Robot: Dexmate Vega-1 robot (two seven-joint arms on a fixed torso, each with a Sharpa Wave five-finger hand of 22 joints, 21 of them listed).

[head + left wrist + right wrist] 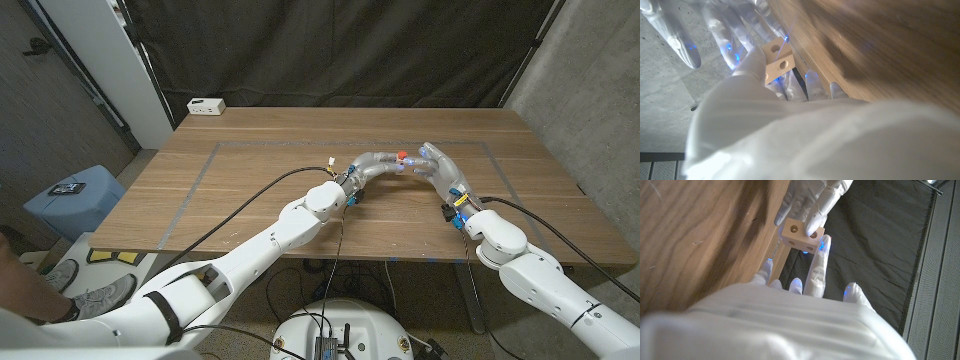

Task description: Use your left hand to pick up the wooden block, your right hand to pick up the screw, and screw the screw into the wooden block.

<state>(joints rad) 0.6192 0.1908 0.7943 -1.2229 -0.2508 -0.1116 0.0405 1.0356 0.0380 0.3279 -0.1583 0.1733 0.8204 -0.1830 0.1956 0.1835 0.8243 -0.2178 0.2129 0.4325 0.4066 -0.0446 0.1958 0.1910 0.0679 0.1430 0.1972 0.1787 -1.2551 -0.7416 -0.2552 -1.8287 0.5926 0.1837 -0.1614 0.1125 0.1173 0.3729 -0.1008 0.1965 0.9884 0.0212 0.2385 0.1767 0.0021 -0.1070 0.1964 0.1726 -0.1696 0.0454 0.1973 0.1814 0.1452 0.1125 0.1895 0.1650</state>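
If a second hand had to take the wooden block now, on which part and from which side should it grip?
Probably by the block's plain side faces, coming from the end opposite the left hand. That hand's fingers already cover one end, and the holed faces should stay free for the screw.

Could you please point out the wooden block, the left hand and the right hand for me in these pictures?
wooden block (801, 233): right wrist view, on its face with the holes.
left hand (372, 168): head view, on the middle of the hand.
right hand (437, 166): head view, on the back of the hand.
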